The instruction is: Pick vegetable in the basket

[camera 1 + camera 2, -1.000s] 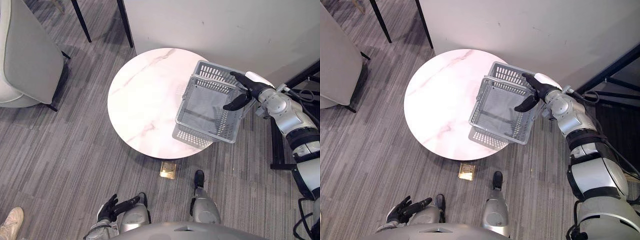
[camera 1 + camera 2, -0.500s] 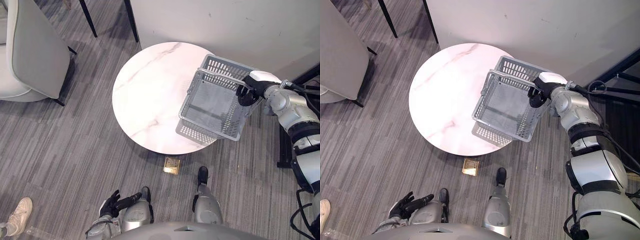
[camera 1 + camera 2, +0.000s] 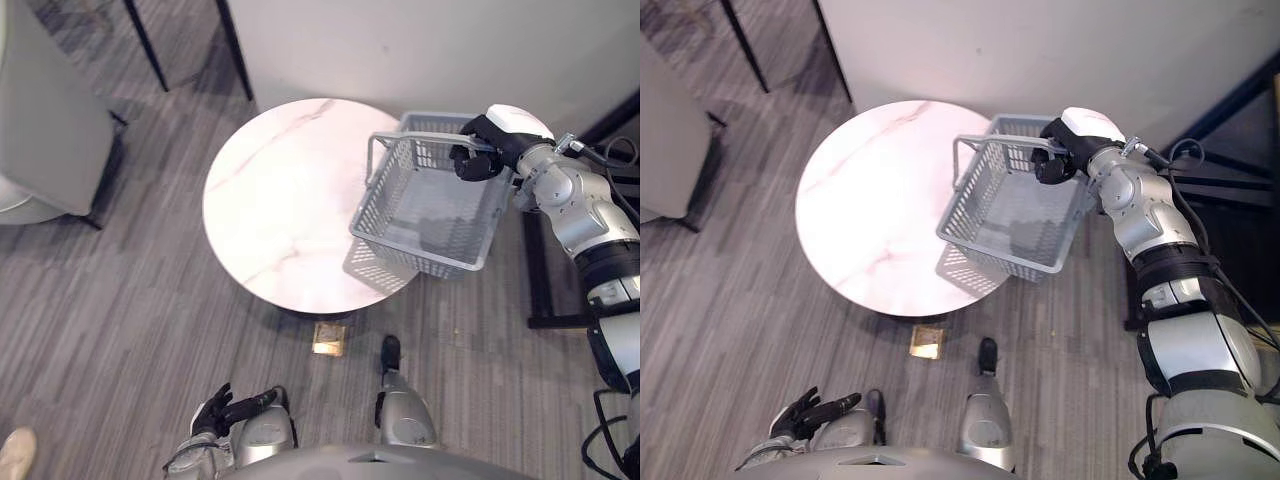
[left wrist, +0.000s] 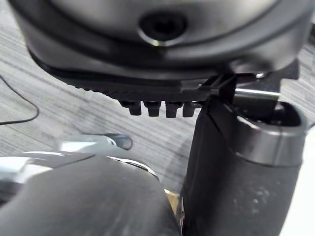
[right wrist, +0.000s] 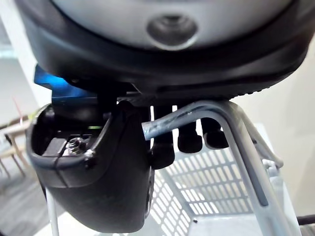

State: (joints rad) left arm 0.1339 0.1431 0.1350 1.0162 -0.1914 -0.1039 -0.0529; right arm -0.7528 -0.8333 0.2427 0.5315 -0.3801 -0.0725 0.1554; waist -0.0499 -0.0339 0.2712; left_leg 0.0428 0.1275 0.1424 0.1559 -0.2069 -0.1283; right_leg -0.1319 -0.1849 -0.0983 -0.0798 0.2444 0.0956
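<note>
Presently: basket-carrying step. Right hand [image 3: 480,152], fingers clenched on handle [image 5: 197,111], holds empty basket [image 3: 418,256] at table's [image 3: 275,200] right edge; left hand [image 3: 224,410] relaxed. Next, likely: locate vegetable.

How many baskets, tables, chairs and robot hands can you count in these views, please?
Baskets: 1, grey basket
Tables: 1, round table
Chairs: 1, grey chair
Robot hands: 2, right hand gripping the basket's handle, left hand open
Total: 5

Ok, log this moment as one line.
basket: held over table edge | right hand: shut on its handle | left hand: open, idle
</note>
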